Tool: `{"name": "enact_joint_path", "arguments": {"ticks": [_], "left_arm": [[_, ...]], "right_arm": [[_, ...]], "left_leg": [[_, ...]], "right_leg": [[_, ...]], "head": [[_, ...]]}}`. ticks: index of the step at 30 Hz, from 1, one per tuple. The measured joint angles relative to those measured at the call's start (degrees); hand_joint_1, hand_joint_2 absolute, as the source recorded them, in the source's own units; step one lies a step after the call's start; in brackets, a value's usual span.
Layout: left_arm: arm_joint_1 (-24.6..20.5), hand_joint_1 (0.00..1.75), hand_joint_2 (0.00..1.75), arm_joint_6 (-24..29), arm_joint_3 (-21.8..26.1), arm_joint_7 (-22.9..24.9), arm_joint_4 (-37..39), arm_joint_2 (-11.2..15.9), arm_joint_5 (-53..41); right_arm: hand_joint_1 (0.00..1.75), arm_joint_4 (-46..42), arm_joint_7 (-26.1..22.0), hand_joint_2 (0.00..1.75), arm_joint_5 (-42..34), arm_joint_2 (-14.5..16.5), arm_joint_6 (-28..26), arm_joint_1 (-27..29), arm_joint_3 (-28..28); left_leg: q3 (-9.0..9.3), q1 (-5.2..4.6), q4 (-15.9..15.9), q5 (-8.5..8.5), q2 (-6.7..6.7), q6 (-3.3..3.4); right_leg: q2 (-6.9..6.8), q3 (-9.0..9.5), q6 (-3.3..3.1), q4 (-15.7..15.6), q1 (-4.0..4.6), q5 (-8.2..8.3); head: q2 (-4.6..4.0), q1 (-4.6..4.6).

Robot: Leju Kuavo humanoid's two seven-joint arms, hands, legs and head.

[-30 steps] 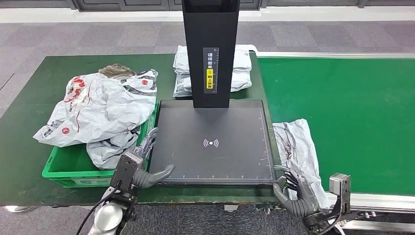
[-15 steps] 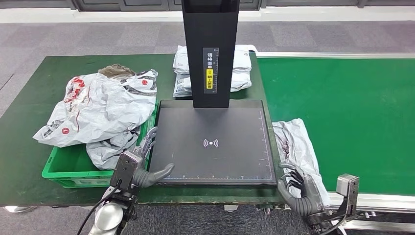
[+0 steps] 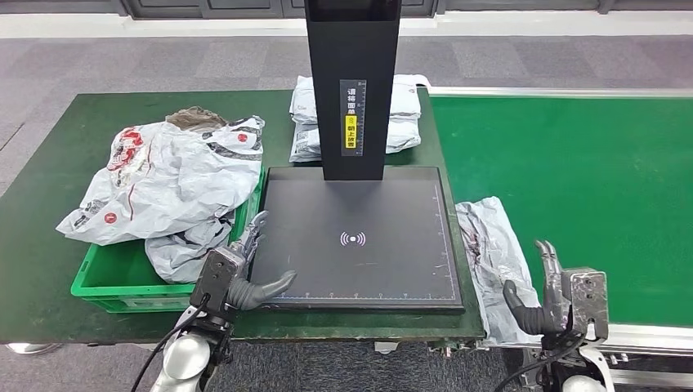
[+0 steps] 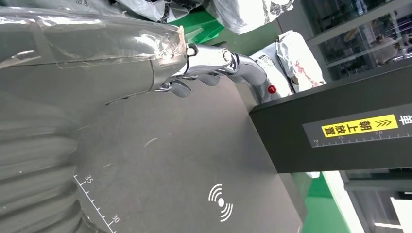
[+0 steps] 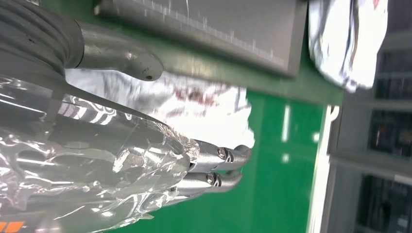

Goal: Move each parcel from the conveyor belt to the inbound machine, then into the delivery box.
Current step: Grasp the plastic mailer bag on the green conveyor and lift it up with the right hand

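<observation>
The right hand [image 3: 549,290] is raised at the near edge of the conveyor belt [image 3: 572,180], its fingers spread and holding nothing; it stands just beside the grey parcel [image 3: 493,253], on the belt side of it. That parcel lies crumpled on the belt, along its left edge, one end hanging over the near edge. The left hand [image 3: 245,273] rests open at the machine's near left corner, thumb lying on the dark scanning plate, fingers reaching along its left edge, nothing in its grasp. Just left of it sits the green delivery box [image 3: 102,290], heaped with white and grey bags [image 3: 163,184]. Behind the machine's black column, more wrapped parcels [image 3: 404,118] lie stacked on the green bench [image 3: 49,147]
</observation>
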Motion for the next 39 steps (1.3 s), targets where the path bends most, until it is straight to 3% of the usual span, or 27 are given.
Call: {"name": "enact_joint_path", "arguments": {"ticks": [12,16,21,25,32,38,39], "left_arm": [[-1.0,0.0,1.75,-0.8,0.5,0.0,1.6,-0.1,-0.7],[-1.3,0.0,1.75,-0.8,0.5,0.0,2.4,-0.1,-0.7],[-1.6,0.0,1.75,-0.8,0.5,-0.1,3.1,-0.2,-0.7],[-1.7,0.0,1.75,-1.0,0.5,-0.1,3.6,-0.2,-0.7],[-1.9,0.0,1.75,-1.1,0.5,-0.1,3.8,-0.2,-0.7],[-3.1,0.0,1.75,-1.8,0.5,0.1,5.5,-0.3,-0.7],[-3.2,0.0,1.75,-1.9,0.5,0.1,5.6,-0.4,-0.7]], "right_arm": [[0.0,0.3,0.2,1.75,-0.4,0.0,-1.0,0.0,-5.4],[0.0,3.7,0.7,1.75,0.1,-0.1,-0.8,-1.5,-8.2],[0.0,10.3,2.3,1.75,5.8,-1.1,-2.3,-3.9,-10.0],[0.0,14.9,4.1,0.0,10.3,-2.1,-0.7,-5.1,-10.1],[0.0,16.6,4.6,0.0,12.0,-2.4,0.5,-5.4,-10.1],[0.0,25.3,4.8,0.0,16.0,-2.6,3.6,-7.8,-10.1],[0.0,26.2,4.8,0.44,16.5,-2.6,3.8,-8.1,-10.1]], "left_leg": [[0.0,-0.01,0.0,-0.03,0.01,0.05],[0.01,-0.02,0.0,-0.02,0.02,0.05],[0.0,-0.04,0.0,-0.02,0.01,0.06],[0.01,-0.04,0.0,-0.02,0.01,0.06],[0.01,-0.04,0.0,-0.02,0.01,0.06],[0.0,-0.04,0.0,-0.02,0.01,0.06],[0.0,-0.04,0.0,-0.01,0.01,0.06]], "right_leg": [[0.01,0.0,0.01,0.0,-0.01,-0.01],[0.01,0.01,0.01,0.0,-0.02,0.0],[0.01,0.01,0.02,0.0,-0.04,0.01],[0.01,0.01,0.02,0.0,-0.04,0.01],[0.01,0.01,0.02,0.0,-0.04,0.01],[0.01,0.01,0.02,0.0,-0.04,0.01],[0.01,0.01,0.02,0.0,-0.05,0.01]], "head": [[0.0,0.01],[0.0,0.01],[0.0,0.01],[0.0,0.0],[0.0,0.01],[0.0,0.01],[0.0,0.01]]}}
